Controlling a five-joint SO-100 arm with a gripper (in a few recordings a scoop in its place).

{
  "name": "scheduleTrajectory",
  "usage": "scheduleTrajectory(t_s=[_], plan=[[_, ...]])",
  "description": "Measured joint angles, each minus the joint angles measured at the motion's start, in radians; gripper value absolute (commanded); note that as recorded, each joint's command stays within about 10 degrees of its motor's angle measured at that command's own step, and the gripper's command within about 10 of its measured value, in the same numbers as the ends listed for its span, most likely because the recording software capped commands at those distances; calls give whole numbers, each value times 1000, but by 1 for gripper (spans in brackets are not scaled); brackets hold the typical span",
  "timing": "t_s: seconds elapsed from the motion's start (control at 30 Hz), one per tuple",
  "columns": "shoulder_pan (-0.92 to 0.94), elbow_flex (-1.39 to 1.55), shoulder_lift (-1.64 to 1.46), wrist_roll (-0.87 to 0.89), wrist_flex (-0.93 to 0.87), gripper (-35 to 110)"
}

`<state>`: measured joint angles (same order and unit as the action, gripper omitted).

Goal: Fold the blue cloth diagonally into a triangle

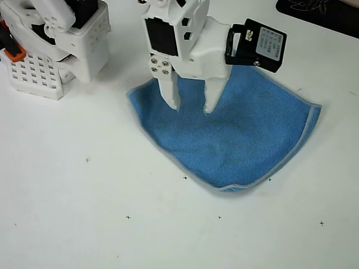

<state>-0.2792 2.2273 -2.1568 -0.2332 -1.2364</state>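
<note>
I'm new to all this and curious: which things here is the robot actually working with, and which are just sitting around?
Part of the job:
- the blue cloth, spread on the table
- the gripper, open, fingertips over the cloth

Just lying about:
- the white perforated block, top left
- the dark mat, top right corner
- the small cross marks on the white table

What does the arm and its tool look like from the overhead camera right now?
The arm is white printed plastic with a black servo panel and small silver screws on its face. The tool ends in two white, tapering, pointed fingers. A black camera module with a white printed label is mounted on the side. No cables are clearly visible.
</note>
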Motion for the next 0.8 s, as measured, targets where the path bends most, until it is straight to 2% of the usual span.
scheduleTrajectory(t_s=[0.23,0.8], plan=[[0,-201,118,-25,-156,25],[-107,-672,422,-3,-166,25]])
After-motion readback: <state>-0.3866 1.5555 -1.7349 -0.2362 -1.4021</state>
